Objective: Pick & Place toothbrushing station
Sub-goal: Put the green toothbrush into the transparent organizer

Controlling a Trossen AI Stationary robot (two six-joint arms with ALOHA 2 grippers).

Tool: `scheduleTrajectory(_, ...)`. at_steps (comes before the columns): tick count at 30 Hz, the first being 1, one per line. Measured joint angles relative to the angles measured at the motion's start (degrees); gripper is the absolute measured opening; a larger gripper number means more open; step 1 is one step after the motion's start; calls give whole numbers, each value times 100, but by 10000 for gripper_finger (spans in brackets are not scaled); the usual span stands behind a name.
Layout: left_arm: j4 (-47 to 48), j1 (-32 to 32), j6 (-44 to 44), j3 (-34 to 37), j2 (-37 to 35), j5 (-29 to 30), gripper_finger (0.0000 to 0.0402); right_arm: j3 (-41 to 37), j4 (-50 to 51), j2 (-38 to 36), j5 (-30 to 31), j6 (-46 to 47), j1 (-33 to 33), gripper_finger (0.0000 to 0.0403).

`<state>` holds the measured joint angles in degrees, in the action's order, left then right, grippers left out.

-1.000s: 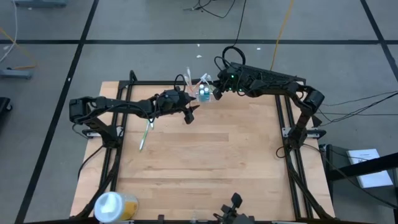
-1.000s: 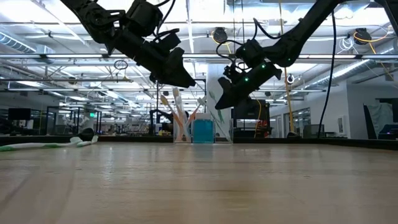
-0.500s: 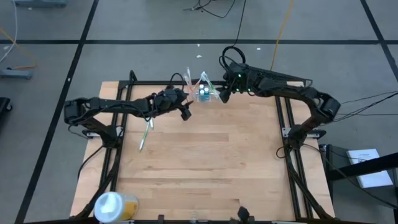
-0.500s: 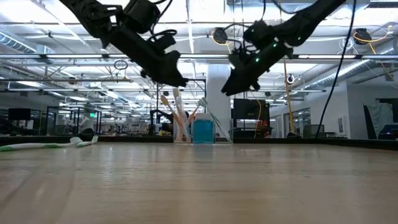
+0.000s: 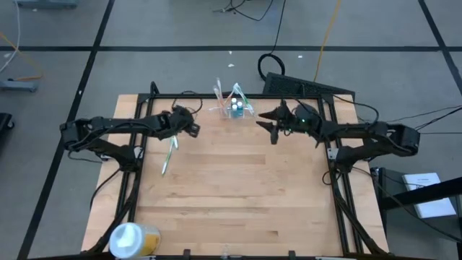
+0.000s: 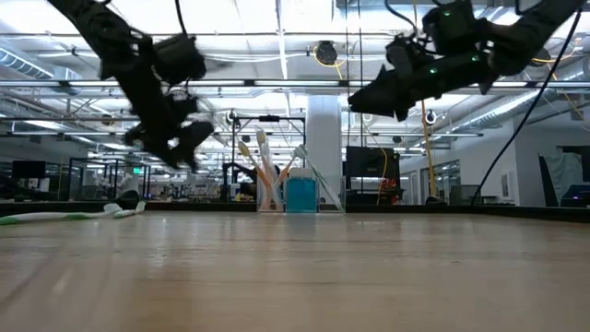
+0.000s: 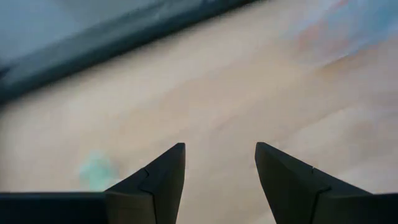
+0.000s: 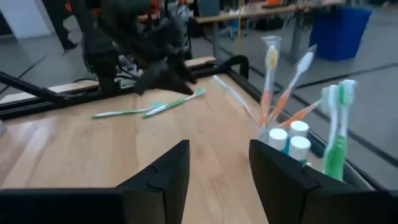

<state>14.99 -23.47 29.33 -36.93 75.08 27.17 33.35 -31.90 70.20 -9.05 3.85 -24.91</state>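
Your right gripper (image 5: 270, 128) hangs open and empty right of centre; the left gripper (image 5: 193, 127), seemingly empty too, is also parted. The toothbrushing station (image 5: 234, 108) stands top centre, at the table's (image 5: 238, 188) far edge.

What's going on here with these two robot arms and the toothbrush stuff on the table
Neither arm is holding anything right now. The toothbrushing station, a clear holder with brushes standing in it, sits at the far edge of the wooden table. The right gripper hangs open above the table just right of the station, and the left gripper hangs open to its left. Two green toothbrushes lie flat on the table below the left arm, and a white-and-yellow tub sits at the near left corner.
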Motion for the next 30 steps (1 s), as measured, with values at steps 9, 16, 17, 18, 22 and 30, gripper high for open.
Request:
scheduleTrajectory(9,1661,-349,1877,50,67,388,202,-291,-505,-182,148,19,46,155)
scheduleTrajectory(16,1754,-483,2346,48,285,892,202,-291,-507,-180,133,3,108,155)
scheduleTrajectory(17,1720,-523,2345,47,400,895,202,-289,-509,-180,133,3,105,155)
scheduleTrajectory(18,1659,-573,2340,46,537,896,202,-289,-514,-180,133,3,106,155)
scheduleTrajectory(22,1410,-760,2343,44,1039,894,202,-289,-509,-180,133,3,103,155)
scheduleTrajectory(30,786,-1026,2201,13,1846,985,202,-287,-499,-178,133,3,108,155)
